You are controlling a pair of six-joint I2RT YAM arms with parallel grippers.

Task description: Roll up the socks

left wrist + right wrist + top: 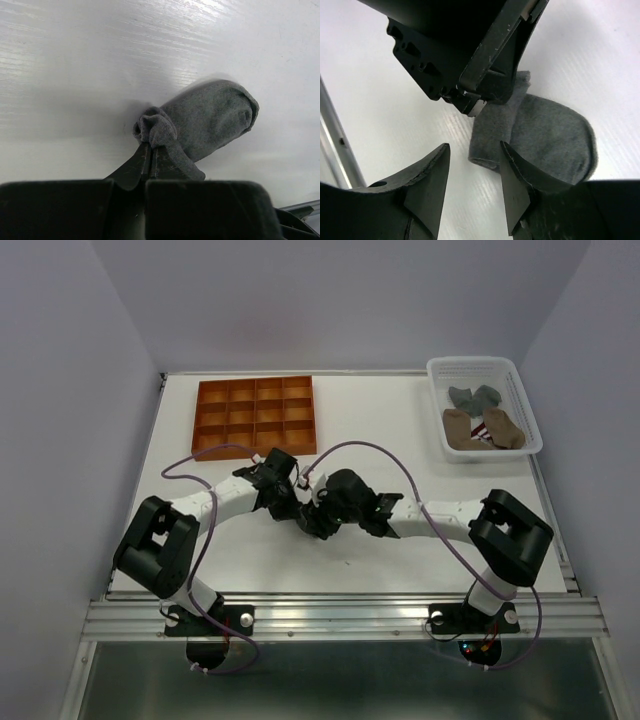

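A grey sock (210, 117) lies on the white table at the middle, its cuff end bunched up. My left gripper (150, 146) is shut on that bunched cuff. In the right wrist view the same grey sock (555, 135) lies just past my right gripper (472, 150), which is open and empty, its right finger (517, 175) over the sock's folded edge. In the top view both grippers meet at the table's middle, left gripper (297, 510), right gripper (318, 522); the sock is hidden under them. More socks, grey (473, 396) and tan-brown (462, 430), lie in the white basket (530, 405).
An orange-brown compartment tray (253, 418) stands at the back left. The white basket sits at the back right corner. A metal rail (340, 610) runs along the table's near edge. Purple cables loop over both arms.
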